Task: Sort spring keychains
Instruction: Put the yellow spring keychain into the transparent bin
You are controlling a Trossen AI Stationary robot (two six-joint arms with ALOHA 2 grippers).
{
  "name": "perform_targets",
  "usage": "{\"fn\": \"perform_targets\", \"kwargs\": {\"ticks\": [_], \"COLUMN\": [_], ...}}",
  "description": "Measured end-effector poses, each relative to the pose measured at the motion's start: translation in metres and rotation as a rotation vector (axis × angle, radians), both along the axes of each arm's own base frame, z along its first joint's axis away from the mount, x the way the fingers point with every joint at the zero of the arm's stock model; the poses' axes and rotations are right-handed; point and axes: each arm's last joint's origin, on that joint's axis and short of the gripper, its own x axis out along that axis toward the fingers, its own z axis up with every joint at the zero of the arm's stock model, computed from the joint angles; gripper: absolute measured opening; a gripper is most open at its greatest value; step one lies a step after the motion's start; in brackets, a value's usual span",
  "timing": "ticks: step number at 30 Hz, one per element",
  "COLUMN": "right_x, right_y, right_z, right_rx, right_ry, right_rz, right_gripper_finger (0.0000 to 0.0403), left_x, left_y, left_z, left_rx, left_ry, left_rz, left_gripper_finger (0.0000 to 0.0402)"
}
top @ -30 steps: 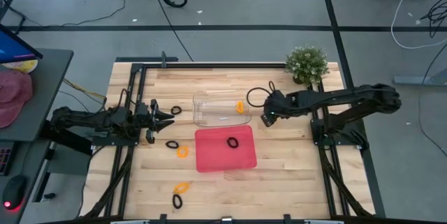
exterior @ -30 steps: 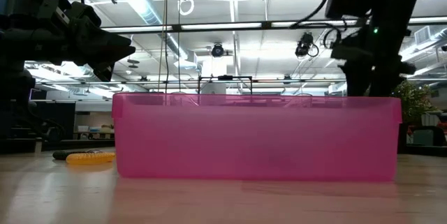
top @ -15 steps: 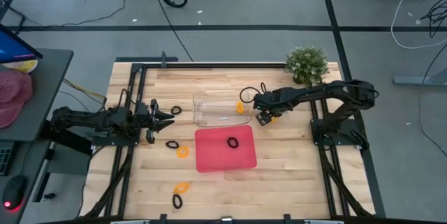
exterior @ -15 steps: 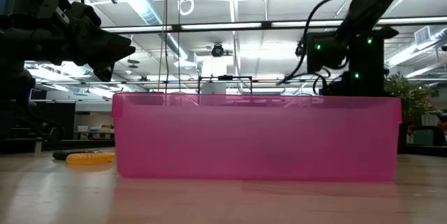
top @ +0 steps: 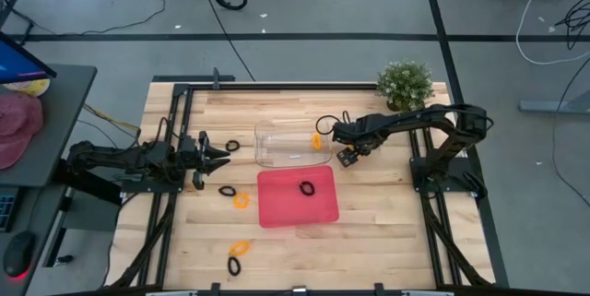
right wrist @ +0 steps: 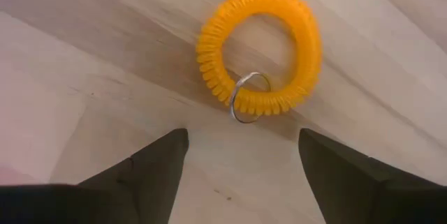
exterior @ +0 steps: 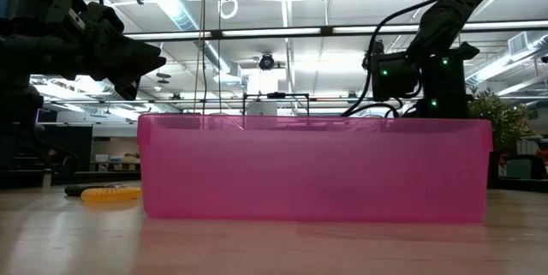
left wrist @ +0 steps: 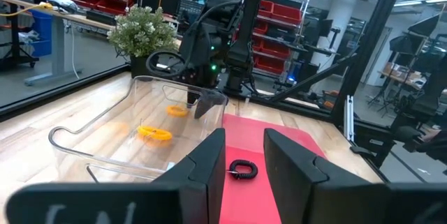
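My right gripper (top: 347, 155) hangs open, fingers pointing down, just above an orange spring keychain (right wrist: 258, 49) that lies flat on the wood beside the clear tray's (top: 277, 158) right end. Its fingers touch nothing. Another orange keychain (top: 317, 139) lies in the clear tray. A black keychain (top: 306, 186) lies in the pink tray (top: 277, 213). My left gripper (top: 219, 156) waits open and empty, level above the table's left side, near a black keychain (top: 232, 146). In the low view the pink tray (exterior: 317, 168) hides my right gripper's fingertips.
Loose on the table left of the pink tray are a black keychain (top: 226, 190) and an orange one (top: 241, 200). Near the front edge are an orange one (top: 240, 248) and a black one (top: 234, 265). A potted plant (top: 406, 84) stands at the far right corner.
My right gripper has come down from high above the table and a little toward the table's left edge. It is now low beside the clear tray's right end, over the orange keychain.
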Motion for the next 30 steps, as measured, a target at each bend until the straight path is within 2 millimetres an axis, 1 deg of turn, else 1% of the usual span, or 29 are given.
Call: {"fn": "perform_targets", "kwargs": {"ticks": [5, 10, 14, 18, 23, 30], "right_x": [0.001, 0.002, 0.002, 0.0, 0.001, 0.012], "right_y": [-0.001, -0.002, -0.002, -0.002, -0.006, -0.007], "right_z": [0.0, -0.001, 0.0, 0.006, 0.018, 0.017], "right_rx": [-0.004, -0.009, -0.015, -0.029, -0.124, -0.113], "right_ry": [-0.011, -0.019, -0.02, -0.036, -0.097, -0.192], "right_rz": [0.021, 0.022, 0.036, 0.053, 0.053, 0.127], "right_gripper_finger": [0.0251, 0.0235, 0.0234, 0.0233, 0.0231, 0.0231], "left_x": [0.0, 0.0, 0.0, 0.0, 0.0, 0.0], "left_y": [0.0, 0.0, 0.0, 0.0, 0.0, 0.0], "left_z": [0.0, 0.0, 0.0, 0.0, 0.0, 0.0], "left_rx": [0.0, 0.0, 0.0, 0.0, 0.0, 0.0], "left_ry": [0.0, 0.0, 0.0, 0.0, 0.0, 0.0], "left_rz": [0.0, 0.0, 0.0, 0.0, 0.0, 0.0], "left_gripper_finger": [0.0103, 0.0103, 0.0103, 0.0103, 0.0103, 0.0103]}}
